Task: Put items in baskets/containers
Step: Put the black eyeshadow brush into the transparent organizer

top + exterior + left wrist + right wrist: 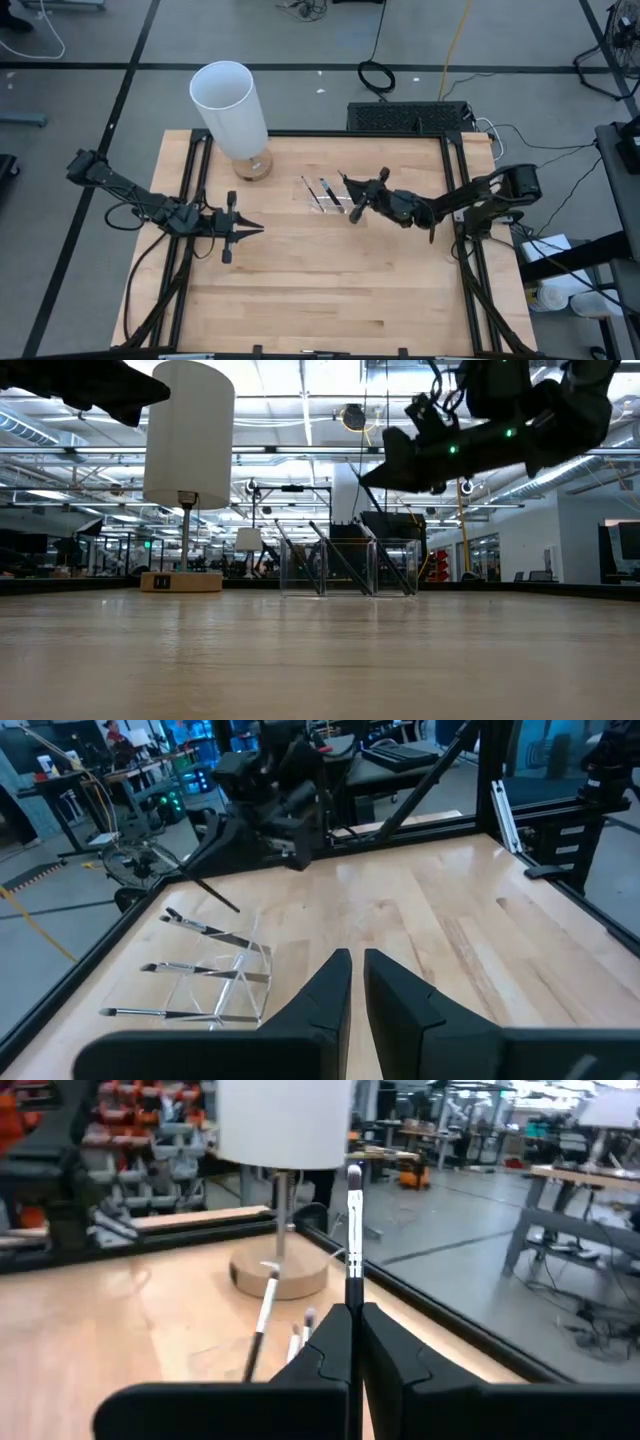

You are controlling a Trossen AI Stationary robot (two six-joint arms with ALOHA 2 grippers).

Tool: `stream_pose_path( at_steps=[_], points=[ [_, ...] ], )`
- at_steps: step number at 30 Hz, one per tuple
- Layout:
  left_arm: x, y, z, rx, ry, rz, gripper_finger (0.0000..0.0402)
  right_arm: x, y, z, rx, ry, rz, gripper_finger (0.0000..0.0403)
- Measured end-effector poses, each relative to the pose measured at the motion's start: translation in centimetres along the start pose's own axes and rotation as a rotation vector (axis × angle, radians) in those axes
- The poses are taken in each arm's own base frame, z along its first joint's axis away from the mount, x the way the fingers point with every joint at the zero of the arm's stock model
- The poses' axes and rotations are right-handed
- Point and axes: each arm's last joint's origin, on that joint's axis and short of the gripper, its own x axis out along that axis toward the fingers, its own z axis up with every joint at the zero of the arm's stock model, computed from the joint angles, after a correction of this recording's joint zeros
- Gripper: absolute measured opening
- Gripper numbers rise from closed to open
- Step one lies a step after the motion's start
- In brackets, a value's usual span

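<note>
A clear plastic tray (pixel 326 198) (pixel 350 568) (pixel 228 982) stands at the table's far middle. Three dark-handled brushes (pixel 205 970) lie slanted in it, leaning on its walls (pixel 340 565). My right gripper (pixel 352 192) (pixel 355 1315) hovers just right of and above the tray, shut on another brush (pixel 353 1230). My left gripper (pixel 250 228) (pixel 357 970) waits above the table, left of the middle. Its fingers are shut to a thin slit with nothing between them. My right gripper pinches the brush's dark handle (pixel 352 1292) between its two fingertips. The brush's pale tip (pixel 354 1176) points away from the fingers. The brush (pixel 212 894) is lifted clear of table and tray, slanting above the tray's right side.
A tall white cylinder on a round wooden base (pixel 232 105) (pixel 188 435) stands at the far left, close to the tray. Black frame rails (pixel 455 190) run along the table's sides. Bare wood (pixel 320 290) fills the near half.
</note>
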Motion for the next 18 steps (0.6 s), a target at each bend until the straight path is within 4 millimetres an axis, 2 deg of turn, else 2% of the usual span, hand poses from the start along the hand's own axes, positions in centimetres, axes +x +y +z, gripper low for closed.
stream_pose_path(
  at_steps=[11,18],
  points=[
    [0.0,0.0,-0.1,-0.008,0.006,-0.001,0.0042,1.0,1.0,-3.7,-0.019,-0.052,-0.042,0.0],
    [0.0,0.0,-0.1,-0.007,0.012,-0.002,0.0042,0.9,1.1,-4.3,-0.072,-0.017,-0.064,0.0]
  ],
)
